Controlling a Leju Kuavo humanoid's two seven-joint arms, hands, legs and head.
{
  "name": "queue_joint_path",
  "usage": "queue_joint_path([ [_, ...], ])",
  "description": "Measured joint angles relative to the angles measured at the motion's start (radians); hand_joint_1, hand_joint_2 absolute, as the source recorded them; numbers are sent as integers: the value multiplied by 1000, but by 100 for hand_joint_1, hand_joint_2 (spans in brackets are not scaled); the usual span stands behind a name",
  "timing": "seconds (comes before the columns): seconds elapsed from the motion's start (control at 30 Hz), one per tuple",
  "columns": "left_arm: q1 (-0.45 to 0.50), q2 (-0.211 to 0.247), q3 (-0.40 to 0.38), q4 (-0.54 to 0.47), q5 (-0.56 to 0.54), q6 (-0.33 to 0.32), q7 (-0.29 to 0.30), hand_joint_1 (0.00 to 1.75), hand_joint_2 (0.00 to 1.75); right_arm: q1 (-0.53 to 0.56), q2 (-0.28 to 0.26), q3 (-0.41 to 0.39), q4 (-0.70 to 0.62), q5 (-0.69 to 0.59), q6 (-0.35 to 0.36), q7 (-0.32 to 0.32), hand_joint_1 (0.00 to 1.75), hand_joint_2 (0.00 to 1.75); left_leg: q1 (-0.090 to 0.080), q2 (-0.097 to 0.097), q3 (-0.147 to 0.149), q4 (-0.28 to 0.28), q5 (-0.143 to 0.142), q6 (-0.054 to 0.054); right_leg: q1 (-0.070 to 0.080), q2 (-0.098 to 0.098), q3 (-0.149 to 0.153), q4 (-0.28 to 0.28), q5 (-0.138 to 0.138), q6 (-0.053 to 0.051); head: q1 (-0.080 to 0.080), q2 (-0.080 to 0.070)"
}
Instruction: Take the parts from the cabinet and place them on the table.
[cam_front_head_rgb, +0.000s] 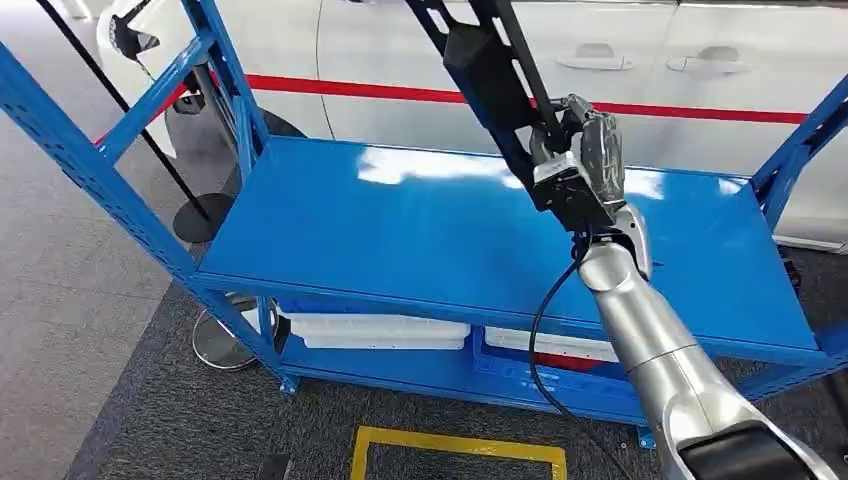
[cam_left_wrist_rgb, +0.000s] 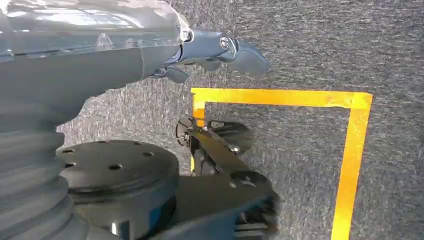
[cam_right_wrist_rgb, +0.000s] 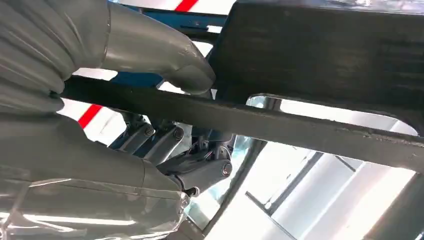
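a: looking from the head view, the right hand (cam_front_head_rgb: 585, 170) is raised over the far right of the blue shelf (cam_front_head_rgb: 400, 240), its fingers wrapped round a long black part (cam_front_head_rgb: 480, 60) that runs up and left out of the picture. the part is clear of the shelf surface, touching nothing but the hand.

b: so it's off the cabinet, by my reckoning, but not yet set down on any table. any more parts?

a: white trays (cam_front_head_rgb: 375, 330) sit on the lower level; what they hold i cannot tell.

b: and the left wrist view?

a: the left hand (cam_left_wrist_rgb: 210, 52) hangs over grey carpet (cam_left_wrist_rgb: 300, 40) near a yellow floor marking (cam_left_wrist_rgb: 355, 150), fingers curled loosely, holding nothing that i can see.

b: right wrist view?

a: thumb (cam_right_wrist_rgb: 160, 50) and dark fingers (cam_right_wrist_rgb: 195, 165) clamp a flat black bar of the part from both sides.
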Motion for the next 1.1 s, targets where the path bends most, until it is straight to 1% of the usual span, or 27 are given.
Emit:
queue_joint_path([
  [0.03,-1,0,-3,0,-7,0,1,0,175,0,0,-2,-3,2,2,0,175,175,2,1,49,-90,21,1,-1,0,-5,7,0,3,0,0],
  [0.07,-3,0,-6,0,-11,1,3,0,175,0,0,-5,-8,6,3,0,175,175,-2,-1,71,-120,-7,5,2,0,-12,7,4,11,0,0],
  [0.1,-3,0,-9,0,-11,3,4,0,175,1,0,-7,-9,9,6,0,175,175,-9,-5,60,-116,12,15,2,2,-16,8,11,20,0,0],
  [0.17,-2,0,-13,0,-11,6,7,0,175,6,-1,-9,-10,16,8,-2,175,175,-12,-4,52,-117,14,22,1,3,-18,5,21,33,0,0],
  [0.2,-1,0,-15,0,-12,8,8,0,175,10,-1,-12,-11,18,10,-3,175,175,-12,-4,49,-120,21,31,3,3,-19,2,27,41,0,0],
  [0.23,-2,0,-15,0,-15,13,8,0,175,12,-2,-17,-11,18,12,-6,175,175,-2,0,46,-132,34,46,-2,6,-26,9,18,46,0,0],
  [0.27,-3,0,-16,0,-16,19,10,0,175,11,-2,-21,-11,18,15,-6,175,175,-5,0,39,-135,42,53,0,6,-38,35,-17,48,1,0],
  [0.33,-3,0,-21,0,-23,27,13,0,175,13,-2,-24,-10,19,19,-8,175,175,-8,1,20,-134,56,62,0,6,-90,174,-117,53,0,0],
  [0.37,-2,0,-24,0,-27,31,15,0,175,16,-2,-24,-10,19,22,-8,175,175,-11,2,10,-134,63,63,0,6,-116,253,-154,55,0,0],
  [0.4,-2,0,-27,0,-27,36,17,0,175,20,-2,-24,-10,19,25,-8,175,175,-13,1,-1,-133,70,64,0,6,-129,306,-168,55,0,0],
  [0.43,-2,0,-30,0,-27,41,18,0,175,23,-2,-24,-10,22,26,-8,175,175,-14,1,-9,-131,76,64,0,6,-117,304,-157,54,0,0],
  [0.47,-1,0,-32,0,-26,44,18,0,175,24,-2,-24,-10,24,27,-7,175,175,-15,1,-17,-130,81,63,0,6,-84,263,-130,51,0,0],
  [0.5,0,0,-33,0,-26,48,18,0,175,23,-2,-24,-10,26,27,-7,175,175,-17,0,-25,-128,86,61,1,6,-33,187,-98,45,0,0],
  [0.53,1,0,-33,0,-26,51,17,0,175,20,-1,-24,-10,26,27,-7,175,175,-19,-1,-30,-126,91,58,3,6,35,82,-68,37,0,0],
  [0.57,1,-2,-34,0,-26,55,17,0,175,17,0,-24,-10,27,27,-8,175,175,-19,-1,-34,-125,96,54,8,6,77,3,-87,27,0,0],
  [0.6,1,-2,-35,0,-27,60,17,0,175,17,3,-24,-10,28,26,-9,175,175,-21,0,-37,-127,102,47,15,5,79,2,-70,28,0,0],
  [0.7,3,-2,-39,0,-29,65,18,0,175,16,3,-26,-9,28,25,-11,175,175,-16,0,-39,-132,120,30,21,6,70,-3,-60,15,0,0],
  [0.73,3,-2,-40,0,-29,68,19,0,175,16,3,-26,-9,28,24,-11,175,175,-20,-2,-46,-129,118,23,6,1,68,-18,-44,3,0,0],
  [0.77,4,-2,-40,0,-29,70,21,0,175,14,5,-26,-9,29,25,-10,175,175,-16,-2,-57,-109,87,19,8,-3,61,-20,-35,-4,0,0],
  [0.8,4,-2,-40,0,-29,70,25,0,175,13,6,-26,-9,29,24,-10,175,175,-14,-1,-75,-54,32,16,8,-3,51,-20,-26,-12,0,0],
  [0.87,3,-2,-41,0,-29,70,28,0,175,15,7,-26,-9,29,24,-8,175,175,-8,-1,-118,93,-60,7,10,-4,31,-20,-12,-13,0,0],
  [0.9,4,-2,-42,0,-29,70,29,0,175,16,7,-26,-9,29,24,-8,175,175,-7,-1,-131,151,-83,2,10,-4,20,-18,-4,-12,0,0],
  [0.93,4,-2,-43,0,-29,70,29,0,175,18,7,-26,-9,29,24,-8,175,175,-5,-1,-125,171,-76,-1,9,-4,7,-16,4,-11,0,0],
  [0.97,3,-1,-46,0,-29,70,29,0,175,21,7,-26,-9,29,24,-8,175,175,-3,-1,-96,144,-47,-3,9,-4,-4,-14,12,-8,0,0],
  [1.03,3,0,-52,0,-29,71,29,0,175,21,6,-26,-9,29,24,-6,175,175,1,0,6,-2,14,-4,6,-4,-26,-3,21,0,0,0],
  [1.07,2,0,-55,0,-29,72,29,0,175,21,6,-26,-9,29,24,-6,175,175,2,0,57,-83,8,-2,6,-4,-32,4,25,5,0,0],
  [1.1,0,0,-56,0,-29,72,29,0,175,20,6,-27,-9,29,24,-6,175,175,-4,-1,85,-124,-14,3,10,-3,-42,5,29,12,0,0],
])
